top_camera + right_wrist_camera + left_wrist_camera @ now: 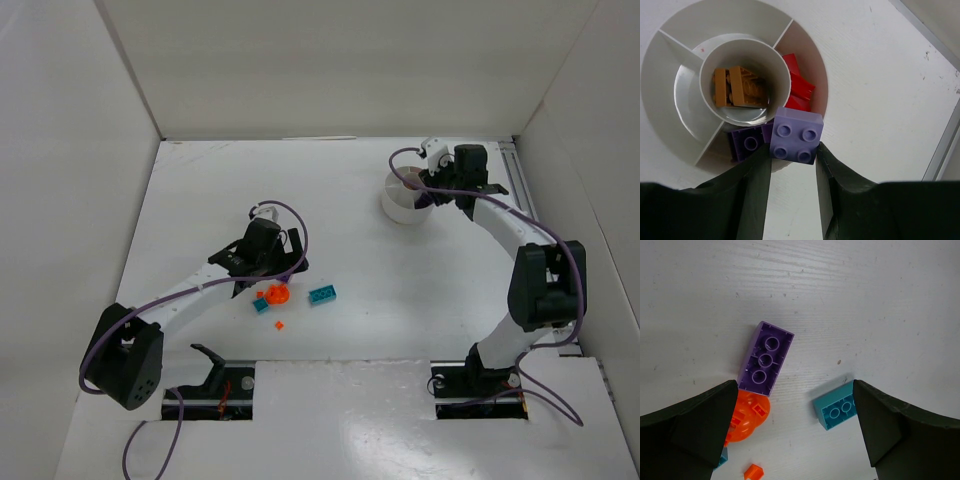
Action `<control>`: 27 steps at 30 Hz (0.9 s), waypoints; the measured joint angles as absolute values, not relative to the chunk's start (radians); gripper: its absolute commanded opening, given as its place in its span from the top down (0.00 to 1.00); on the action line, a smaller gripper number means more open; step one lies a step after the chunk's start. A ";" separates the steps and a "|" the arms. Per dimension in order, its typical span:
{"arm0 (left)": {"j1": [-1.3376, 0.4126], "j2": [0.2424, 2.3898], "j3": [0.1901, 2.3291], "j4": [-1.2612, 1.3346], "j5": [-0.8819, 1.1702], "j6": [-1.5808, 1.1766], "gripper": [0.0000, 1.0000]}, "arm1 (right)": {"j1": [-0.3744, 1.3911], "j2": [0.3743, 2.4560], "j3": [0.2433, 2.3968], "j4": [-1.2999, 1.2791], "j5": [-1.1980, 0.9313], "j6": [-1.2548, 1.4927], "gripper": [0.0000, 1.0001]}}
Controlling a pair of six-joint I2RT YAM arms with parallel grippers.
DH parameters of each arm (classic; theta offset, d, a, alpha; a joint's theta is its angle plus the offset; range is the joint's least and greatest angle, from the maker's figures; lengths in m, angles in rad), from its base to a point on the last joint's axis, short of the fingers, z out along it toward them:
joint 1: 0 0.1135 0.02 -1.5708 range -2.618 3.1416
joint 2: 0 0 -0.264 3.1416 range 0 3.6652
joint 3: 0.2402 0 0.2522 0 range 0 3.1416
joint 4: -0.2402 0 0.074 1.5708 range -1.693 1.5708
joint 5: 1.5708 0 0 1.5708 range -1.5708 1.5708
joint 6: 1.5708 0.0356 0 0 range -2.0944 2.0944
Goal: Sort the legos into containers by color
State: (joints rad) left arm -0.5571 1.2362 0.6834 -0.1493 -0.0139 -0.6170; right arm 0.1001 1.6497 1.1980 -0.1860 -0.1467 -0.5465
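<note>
My left gripper [268, 272] is open and empty, low over a cluster of legos. Its wrist view shows a purple brick [765, 359], an orange round piece [747, 415], a teal brick [836, 410] beside the right finger, and a tiny orange bit [753, 472]. The open left gripper [795, 430] has legos in view between its fingers. My right gripper [440, 185] is over the white dish [405, 200]. The right gripper [792, 155] is shut on a light purple square brick [796, 135] above the dish's [690, 30] near rim. A purple brick [747, 142] lies in the wedge below.
Brown bricks [740, 87] fill the dish's central ring and red bricks [799, 90] lie in a wedge. In the top view the orange piece [276, 294], teal brick [322, 294], a small teal bit [261, 306] and an orange bit [279, 325] lie mid-table. White walls enclose the table.
</note>
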 measured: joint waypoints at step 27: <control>-0.557 1.234 0.683 -0.162 -0.024 -0.617 0.01 | 0.099 1.642 1.141 -0.134 -0.183 -0.516 0.48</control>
State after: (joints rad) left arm -0.5571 1.2339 0.6834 -0.1623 -0.0238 -0.6174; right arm 0.0994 1.6421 1.1408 -0.1341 -0.1825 -0.5159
